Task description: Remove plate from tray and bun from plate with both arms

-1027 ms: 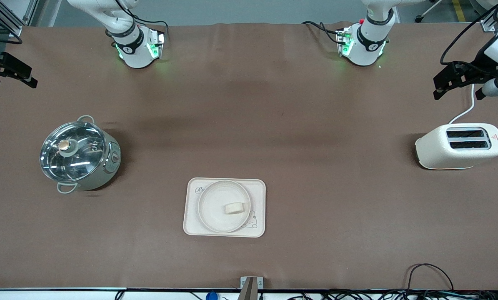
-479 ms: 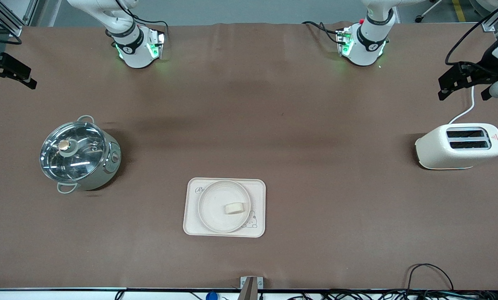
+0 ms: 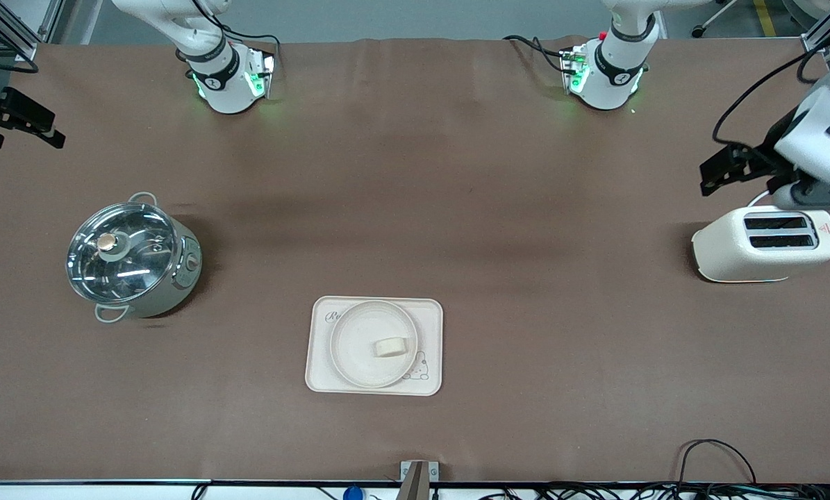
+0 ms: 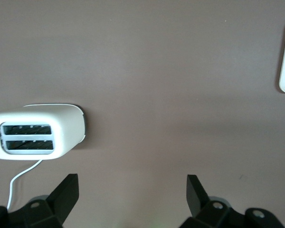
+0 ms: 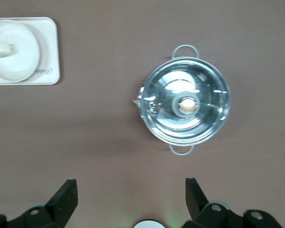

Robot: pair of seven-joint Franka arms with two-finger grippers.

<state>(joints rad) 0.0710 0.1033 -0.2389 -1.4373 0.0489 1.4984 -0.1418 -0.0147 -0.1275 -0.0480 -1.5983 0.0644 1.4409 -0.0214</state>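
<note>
Cream bun (image 3: 391, 346) sits on the plate (image 3: 359, 354) on the tray (image 3: 321, 375) mid-tabletop, untouched, left gripper (image 4: 133, 190) near the toaster (image 3: 762, 243), right gripper (image 5: 131, 190) near the pot (image 3: 133, 258), fingers apart, so reaching's next I guess.

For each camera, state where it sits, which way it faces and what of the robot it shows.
Front: high across the table, facing both bases; plate and bun on tray; left end effector above table beside toaster.
Left wrist: looks down past open left end effector; shares toaster.
Right wrist: looks down past open right end effector; shares pot, tray.
</note>
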